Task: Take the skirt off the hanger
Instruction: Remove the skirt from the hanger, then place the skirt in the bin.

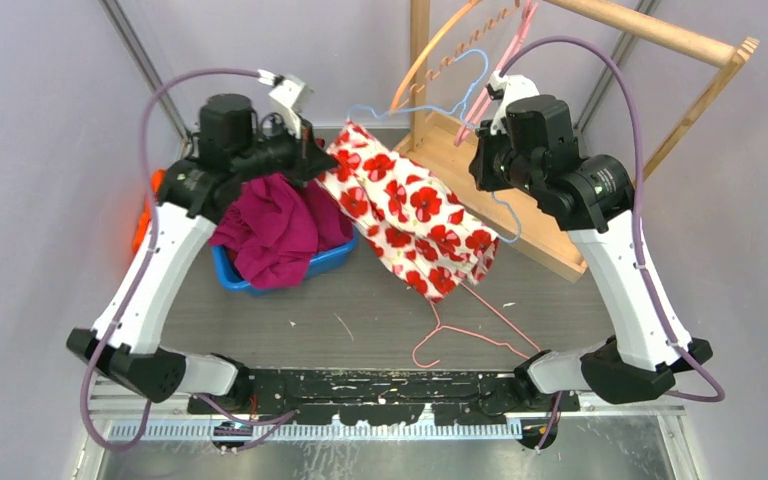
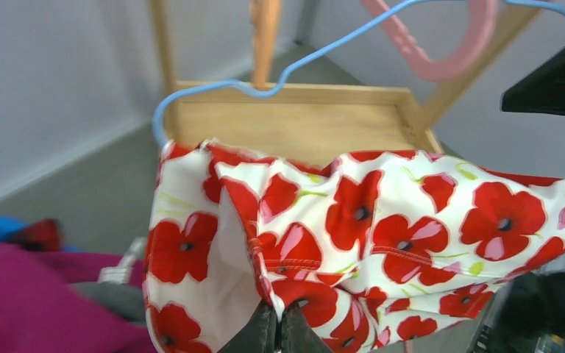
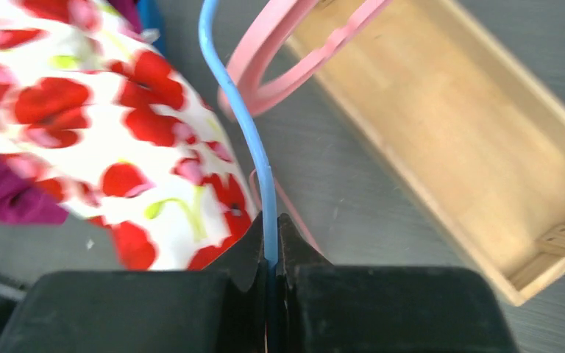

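Our right jaws pinch the thin blue wire hanger (image 3: 256, 151); our left jaws pinch the white poppy-print skirt (image 2: 382, 220).
The skirt hangs on the hanger above the table (image 1: 380, 310); we judge the next move is drawing it off leftward.

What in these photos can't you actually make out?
Top view: the left fingers' tips, lost where they press into the poppy skirt.
Left wrist view: magenta cloth at the lower left, blurred.
Every view: where the blue hanger runs under the poppy skirt; fabric covers it.
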